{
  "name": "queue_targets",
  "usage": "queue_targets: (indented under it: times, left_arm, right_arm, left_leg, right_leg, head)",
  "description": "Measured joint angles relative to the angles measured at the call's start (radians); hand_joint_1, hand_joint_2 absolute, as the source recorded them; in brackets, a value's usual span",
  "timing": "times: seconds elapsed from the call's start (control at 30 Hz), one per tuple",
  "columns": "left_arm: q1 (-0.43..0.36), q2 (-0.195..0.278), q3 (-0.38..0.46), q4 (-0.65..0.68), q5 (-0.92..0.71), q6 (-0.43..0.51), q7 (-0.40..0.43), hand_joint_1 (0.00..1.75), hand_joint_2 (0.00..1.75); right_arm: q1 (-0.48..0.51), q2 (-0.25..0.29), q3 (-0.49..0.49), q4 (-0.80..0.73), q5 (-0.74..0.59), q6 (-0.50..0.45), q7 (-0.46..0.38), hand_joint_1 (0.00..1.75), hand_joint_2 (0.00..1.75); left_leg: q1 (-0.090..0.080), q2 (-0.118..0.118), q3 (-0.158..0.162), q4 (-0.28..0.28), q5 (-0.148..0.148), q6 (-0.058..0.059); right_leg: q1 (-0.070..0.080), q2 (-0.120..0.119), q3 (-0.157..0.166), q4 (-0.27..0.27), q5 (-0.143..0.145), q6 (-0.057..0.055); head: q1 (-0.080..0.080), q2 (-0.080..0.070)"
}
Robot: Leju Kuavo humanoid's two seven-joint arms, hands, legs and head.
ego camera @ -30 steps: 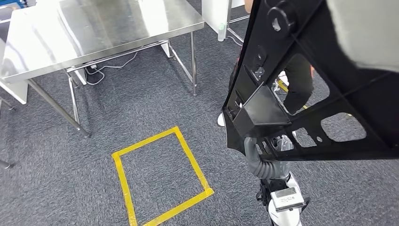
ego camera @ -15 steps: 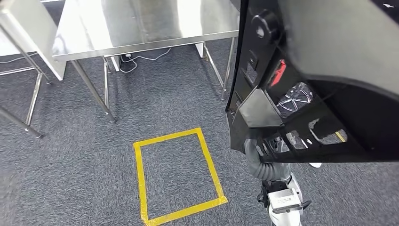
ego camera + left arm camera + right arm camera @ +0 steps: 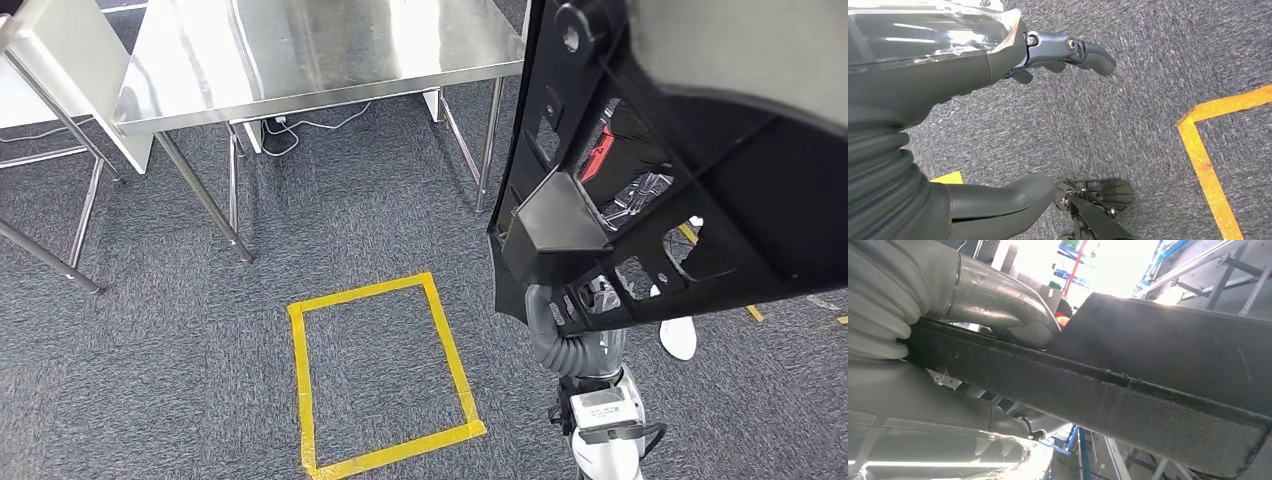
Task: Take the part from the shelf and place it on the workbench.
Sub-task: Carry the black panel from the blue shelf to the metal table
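From the head view, the large black part (image 3: 700, 160) is being carried high on the right, tilted, its cut-out openings showing bits of floor behind. The stainless workbench (image 3: 300, 60) is standing ahead on thin metal legs, well apart from the part, with a white cable (image 3: 300, 128) lying under it. Dark grey carpet (image 3: 150, 380) is covering the room, and a yellow tape rectangle (image 3: 385, 375) is marking the floor between the robot and the workbench. A white shoe (image 3: 678, 335) is showing beyond the part.

In the left wrist view, the left hand (image 3: 1048, 120) is hanging over the carpet, released, its thumb and fingers apart and holding nothing; a corner of yellow tape (image 3: 1208, 145) is lying nearby.

In the right wrist view, the right hand (image 3: 998, 335) is clasping the part's rough black edge (image 3: 1128, 400), thumb on one side and fingers on the other. Shelving frames (image 3: 1218, 275) are standing behind, under bright light.
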Motion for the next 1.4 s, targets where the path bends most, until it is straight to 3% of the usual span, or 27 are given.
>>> queue_targets:
  times: [0.07, 0.13, 0.27, 0.33, 0.4, 0.43, 0.47, 0.5, 0.57, 0.6, 0.63, 0.7, 0.8, 0.9, 0.93, 0.97, 1.0, 1.07, 1.1, 1.17, 1.23, 1.3, 1.4]
  left_arm:
    - [0.0, 0.0, 0.0, 0.0, -0.002, 0.0, 0.002, 0.0, 1.75]
    - [0.0, 0.001, 0.0, 0.0, -0.005, -0.001, 0.004, 0.0, 1.75]
    - [-0.001, 0.002, -0.001, 0.0, -0.009, -0.007, 0.012, 0.0, 1.75]
    - [-0.001, 0.001, -0.001, 0.0, -0.01, -0.01, 0.016, 0.0, 1.75]
    - [-0.002, 0.0, -0.001, 0.0, -0.011, -0.011, 0.02, 0.0, 1.75]
    - [-0.001, -0.001, -0.001, 0.0, -0.011, -0.01, 0.022, 0.0, 1.75]
    - [-0.001, -0.003, -0.001, 0.0, -0.011, -0.01, 0.023, 0.0, 1.75]
    - [0.0, -0.004, -0.001, 0.0, -0.011, -0.009, 0.024, 0.0, 1.75]
    - [-0.001, -0.004, -0.001, 0.0, -0.011, -0.008, 0.026, 0.0, 1.75]
    - [-0.001, -0.003, -0.001, 0.0, -0.01, -0.007, 0.026, 0.0, 1.75]
    - [-0.002, -0.002, -0.001, 0.0, -0.01, -0.006, 0.027, 0.0, 1.75]
    - [-0.002, -0.002, -0.001, 0.0, -0.01, -0.004, 0.028, 0.0, 1.75]
    - [-0.002, -0.002, -0.002, 0.0, -0.01, -0.003, 0.029, 0.0, 1.75]
    - [-0.004, -0.003, -0.002, 0.0, -0.01, -0.002, 0.029, 0.0, 1.75]
    - [-0.003, -0.003, -0.002, 0.0, -0.01, -0.001, 0.03, 0.0, 1.75]
    - [-0.002, -0.003, -0.001, 0.0, -0.01, 0.0, 0.032, 0.0, 1.75]
    - [-0.001, -0.003, -0.001, 0.0, -0.01, 0.001, 0.034, 0.0, 1.75]
    - [0.0, -0.001, -0.001, 0.0, -0.01, 0.004, 0.038, 0.0, 1.75]
    - [-0.001, 0.0, -0.001, 0.0, -0.01, 0.006, 0.041, 0.0, 1.75]
    - [-0.003, 0.004, -0.001, 0.0, -0.011, 0.008, 0.044, 0.0, 1.75]
    - [-0.003, 0.005, -0.002, 0.0, -0.011, 0.009, 0.046, 0.0, 1.75]
    - [-0.001, 0.004, -0.001, 0.0, -0.011, 0.008, 0.046, 0.0, 1.75]
    - [-0.002, 0.001, -0.001, 0.0, -0.011, 0.008, 0.047, 0.0, 1.75]
  right_arm:
    - [-0.002, 0.0, 0.0, 0.0, 0.002, -0.001, 0.001, 1.75, 1.75]
    - [-0.002, 0.0, 0.0, 0.0, 0.004, -0.002, 0.001, 1.75, 1.75]
    - [-0.004, 0.004, 0.0, 0.0, 0.017, -0.006, 0.009, 1.75, 1.75]
    - [-0.006, 0.005, 0.0, 0.0, 0.023, -0.009, 0.013, 1.75, 1.75]
    - [-0.006, 0.004, 0.0, 0.001, 0.026, -0.011, 0.016, 1.75, 1.75]
    - [-0.004, 0.004, 0.0, 0.002, 0.027, -0.011, 0.017, 1.75, 1.75]
    - [-0.004, 0.004, 0.0, 0.002, 0.028, -0.012, 0.018, 1.75, 1.75]
    - [-0.003, 0.004, 0.0, 0.003, 0.028, -0.012, 0.018, 1.75, 1.75]
    - [-0.003, 0.004, 0.0, 0.004, 0.03, -0.013, 0.019, 1.75, 1.75]
    - [-0.003, 0.005, 0.0, 0.004, 0.031, -0.013, 0.019, 1.75, 1.75]
    - [-0.003, 0.005, 0.0, 0.005, 0.031, -0.013, 0.02, 1.75, 1.75]
    - [-0.002, 0.006, 0.0, 0.006, 0.032, -0.014, 0.022, 1.75, 1.75]
    - [-0.002, 0.007, 0.0, 0.006, 0.032, -0.014, 0.023, 1.75, 1.75]
    - [-0.003, 0.008, 0.0, 0.007, 0.032, -0.014, 0.023, 1.75, 1.75]
    - [-0.002, 0.008, 0.0, 0.008, 0.032, -0.014, 0.023, 1.75, 1.75]
    - [-0.002, 0.008, 0.0, 0.009, 0.032, -0.014, 0.023, 1.75, 1.75]
    - [-0.003, 0.008, 0.0, 0.01, 0.032, -0.014, 0.023, 1.75, 1.75]
    - [-0.003, 0.008, 0.003, 0.011, 0.032, -0.015, 0.023, 1.75, 1.75]
    - [-0.005, 0.008, 0.004, 0.012, 0.032, -0.017, 0.023, 1.75, 1.75]
    - [-0.006, 0.008, 0.006, 0.014, 0.032, -0.021, 0.023, 1.75, 1.75]
    - [-0.006, 0.008, 0.007, 0.015, 0.031, -0.022, 0.022, 1.75, 1.75]
    - [-0.009, 0.008, 0.008, 0.016, 0.032, -0.023, 0.022, 1.75, 1.75]
    - [-0.013, 0.006, 0.008, 0.018, 0.032, -0.024, 0.022, 1.75, 1.75]
  left_leg:
    - [0.002, 0.0, 0.0, 0.0, -0.001, -0.011]
    - [0.002, 0.0, -0.001, 0.001, -0.003, -0.013]
    - [0.004, 0.003, 0.023, -0.034, 0.005, 0.01]
    - [0.01, 0.007, 0.042, -0.058, 0.016, 0.017]
    - [0.011, 0.01, 0.044, -0.059, 0.014, 0.017]
    - [0.012, 0.01, 0.045, -0.058, 0.012, 0.014]
    - [0.014, 0.01, 0.046, -0.056, 0.008, 0.009]
    - [0.019, 0.008, 0.047, -0.051, 0.003, 0.002]
    - [0.026, 0.005, 0.046, -0.029, -0.016, -0.02]
    - [0.027, 0.003, 0.042, -0.015, -0.029, -0.031]
    - [0.027, 0.002, 0.039, -0.005, -0.039, -0.039]
    - [0.028, 0.001, 0.038, 0.003, -0.049, -0.047]
    - [0.034, 0.023, 0.02, 0.052, -0.075, -0.054]
    - [0.034, 0.05, -0.095, 0.246, -0.149, -0.055]
    - [0.033, 0.052, -0.132, 0.295, -0.155, -0.051]
    - [0.03, 0.053, -0.153, 0.309, -0.14, -0.045]
    - [0.026, 0.053, -0.154, 0.286, -0.106, -0.035]
    - [0.008, 0.057, -0.109, 0.161, -0.019, 0.002]
    - [-0.002, 0.064, -0.084, 0.105, 0.004, 0.021]
    - [-0.019, 0.073, -0.055, 0.045, 0.006, 0.045]
    - [-0.022, 0.067, -0.031, 0.012, 0.0, 0.048]
    - [-0.019, 0.06, 0.011, -0.016, 0.0, 0.05]
    - [-0.014, 0.048, 0.048, -0.026, -0.017, 0.045]
  right_leg:
    - [0.002, 0.0, 0.0, 0.0, -0.001, -0.002]
    - [0.0, 0.0, 0.001, -0.001, 0.0, -0.001]
    - [-0.002, -0.001, 0.003, -0.002, -0.004, 0.004]
    - [-0.002, -0.002, -0.038, 0.08, -0.04, -0.001]
    - [-0.008, -0.002, -0.111, 0.213, -0.089, -0.001]
    - [-0.013, -0.003, -0.136, 0.255, -0.099, 0.006]
    - [-0.019, -0.003, -0.141, 0.259, -0.092, 0.018]
    - [-0.025, -0.003, -0.123, 0.22, -0.069, 0.033]
    - [-0.035, -0.001, -0.057, 0.087, -0.017, 0.061]
    - [-0.038, 0.001, -0.032, 0.042, -0.004, 0.061]
    - [-0.038, 0.003, -0.02, 0.022, -0.002, 0.053]
    - [-0.034, 0.004, -0.019, 0.029, -0.011, 0.025]
    - [-0.031, 0.001, -0.008, 0.031, -0.02, 0.003]
    - [-0.021, -0.006, 0.003, 0.03, -0.033, -0.014]
    - [-0.017, -0.007, 0.007, 0.03, -0.039, -0.018]
    - [-0.012, -0.007, 0.013, 0.03, -0.045, -0.02]
    - [-0.007, -0.008, 0.021, 0.03, -0.051, -0.022]
    - [-0.001, -0.01, 0.041, 0.025, -0.065, -0.025]
    - [0.002, -0.011, 0.049, 0.021, -0.072, -0.023]
    - [0.001, -0.016, 0.062, 0.015, -0.076, -0.014]
    - [0.001, -0.021, 0.077, 0.016, -0.069, 0.005]
    - [0.002, -0.02, 0.066, 0.065, -0.066, 0.012]
    - [-0.002, -0.011, -0.044, 0.233, -0.106, 0.002]
  head:
    - [0.0, 0.0]
    - [0.0, 0.0]
    - [0.0, 0.0]
    - [0.001, 0.0]
    - [0.002, 0.0]
    - [0.002, 0.0]
    - [0.002, 0.0]
    - [0.002, 0.0]
    - [0.003, 0.0]
    - [0.004, 0.0]
    - [0.003, 0.0]
    - [0.001, 0.0]
    - [-0.001, 0.0]
    - [-0.002, 0.0]
    - [-0.002, 0.0]
    - [-0.002, 0.0]
    - [-0.002, 0.0]
    - [-0.002, 0.0]
    - [-0.001, 0.0]
    - [-0.002, 0.0]
    - [-0.004, 0.0]
    - [-0.004, 0.0]
    - [-0.003, 0.0]
